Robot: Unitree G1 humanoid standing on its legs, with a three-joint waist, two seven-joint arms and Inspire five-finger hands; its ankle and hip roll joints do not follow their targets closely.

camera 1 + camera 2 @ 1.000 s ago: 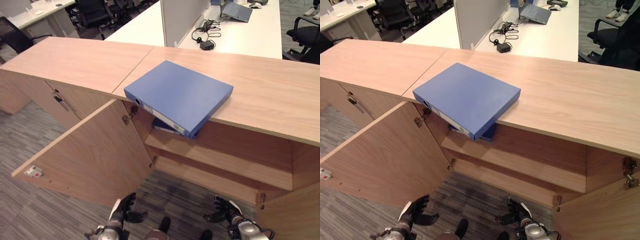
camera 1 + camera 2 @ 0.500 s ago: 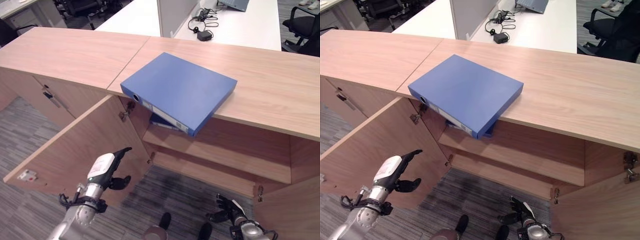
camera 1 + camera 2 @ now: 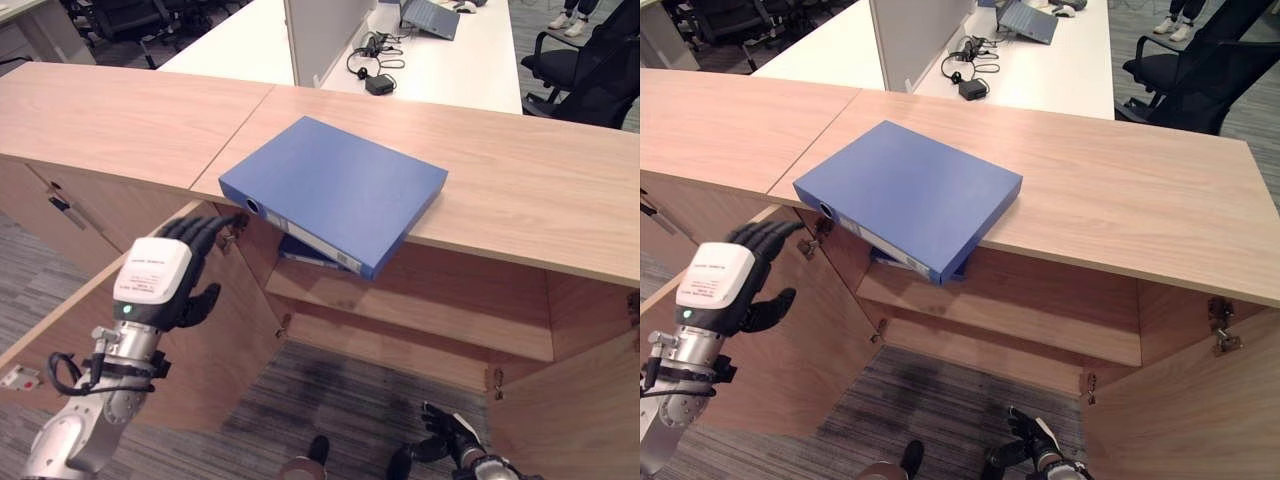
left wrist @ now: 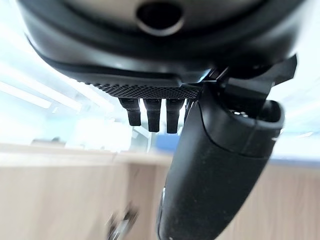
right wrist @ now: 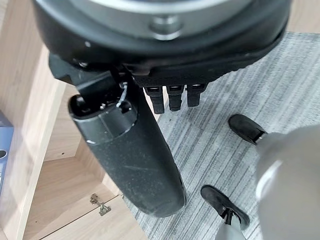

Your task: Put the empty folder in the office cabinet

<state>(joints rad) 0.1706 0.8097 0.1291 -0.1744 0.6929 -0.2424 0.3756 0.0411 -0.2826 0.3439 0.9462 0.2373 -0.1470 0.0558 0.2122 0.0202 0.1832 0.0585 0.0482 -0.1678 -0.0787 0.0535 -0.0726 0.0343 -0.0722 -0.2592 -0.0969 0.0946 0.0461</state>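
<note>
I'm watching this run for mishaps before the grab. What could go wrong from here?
1. The folder overhangs the cabinet top's front edge; a push from the rising left hand might tip it onto the floor.
2. The left hand is close to the open door and its hinge; it may bump them.
3. Another folder already lies on the shelf, so room there may be tight.

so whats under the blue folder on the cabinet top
The blue folder overhangs the cabinet top's front edge. Below its overhanging corner another blue item sits on the upper shelf, mostly covered, so what it is can't be told.
</note>
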